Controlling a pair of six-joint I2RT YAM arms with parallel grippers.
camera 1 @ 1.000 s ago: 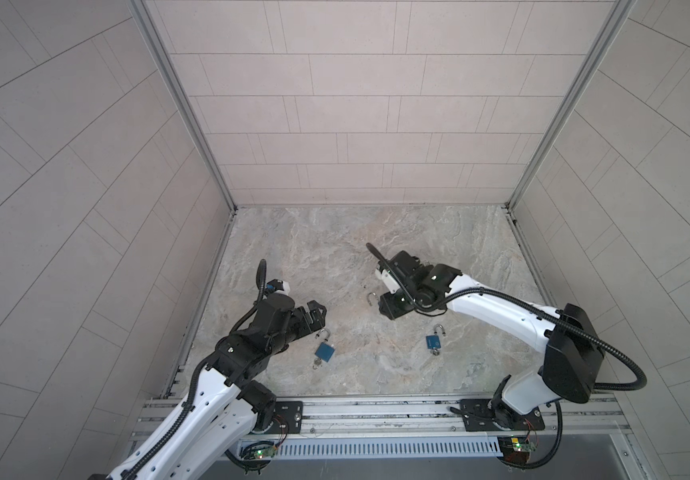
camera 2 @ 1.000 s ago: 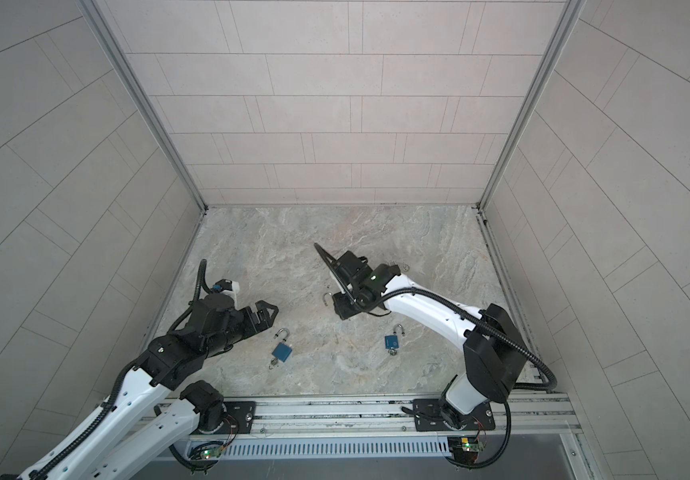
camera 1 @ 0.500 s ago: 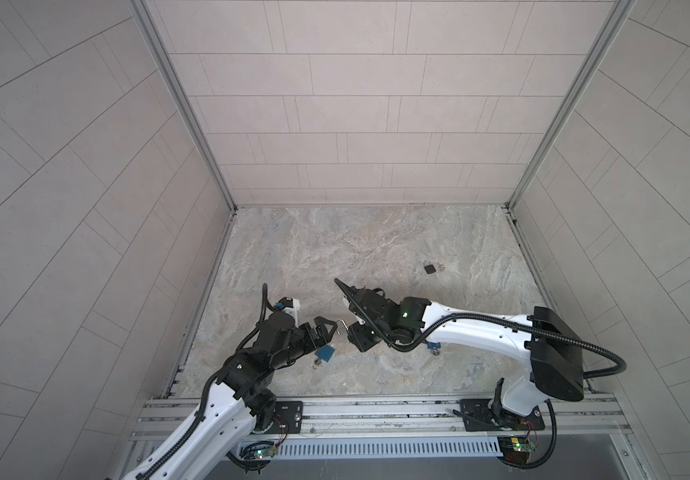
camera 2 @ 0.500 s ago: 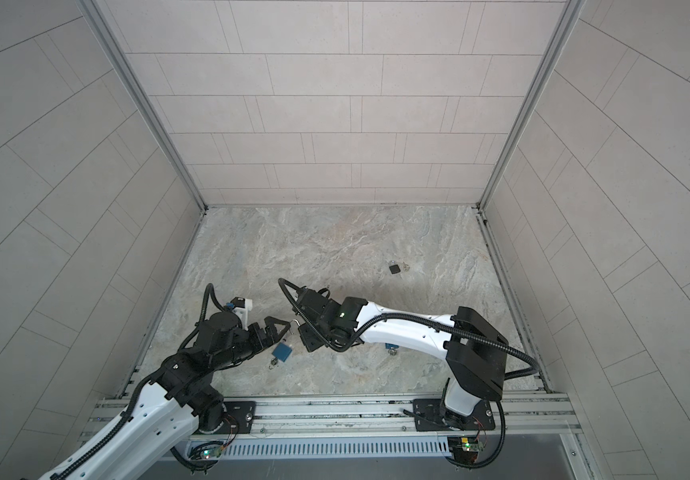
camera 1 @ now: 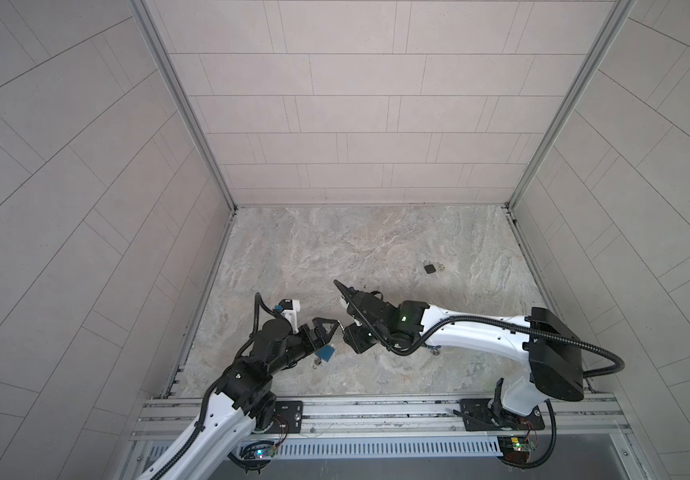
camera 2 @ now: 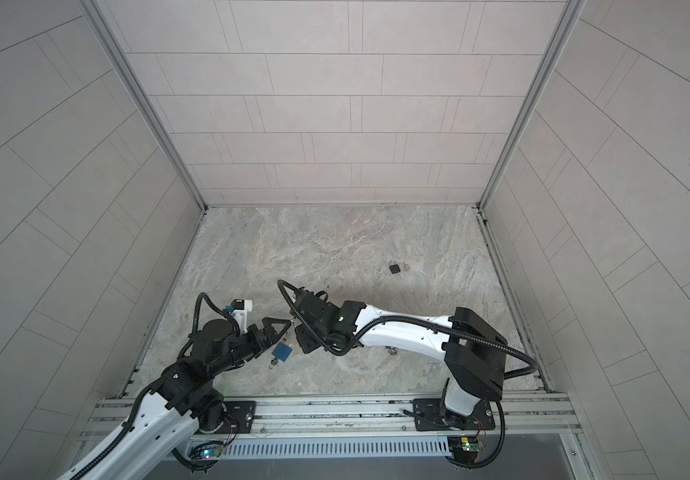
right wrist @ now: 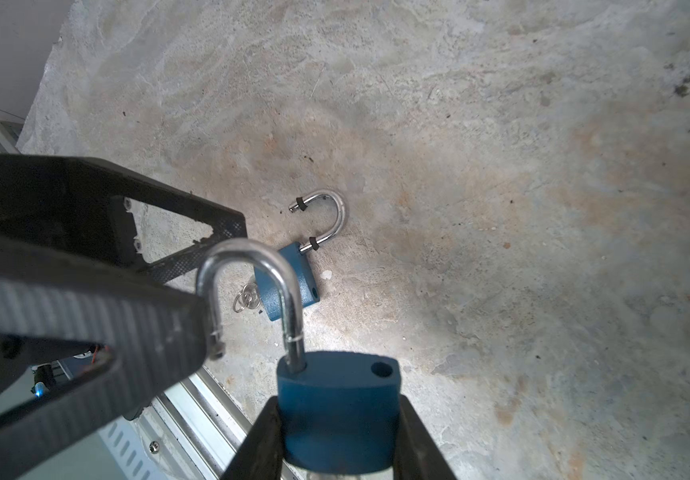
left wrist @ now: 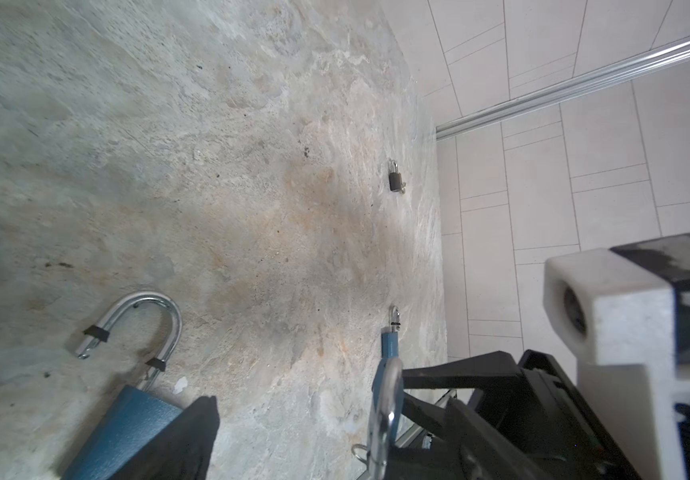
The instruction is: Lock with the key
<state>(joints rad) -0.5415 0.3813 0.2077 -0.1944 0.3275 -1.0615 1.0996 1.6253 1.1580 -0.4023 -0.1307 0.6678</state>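
One blue padlock (right wrist: 335,432) is being gripped by its body in the right gripper (right wrist: 337,403) above the table (right wrist: 501,208); its open shackle (right wrist: 248,266) is being pointed at the open-jawed left gripper (camera 1: 323,332) just beside.

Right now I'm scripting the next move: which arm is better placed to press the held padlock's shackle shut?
Probably left. The right fingers are clamped on the padlock body, so that arm is busy. The left fingers stand open right beside the open shackle and hold nothing.
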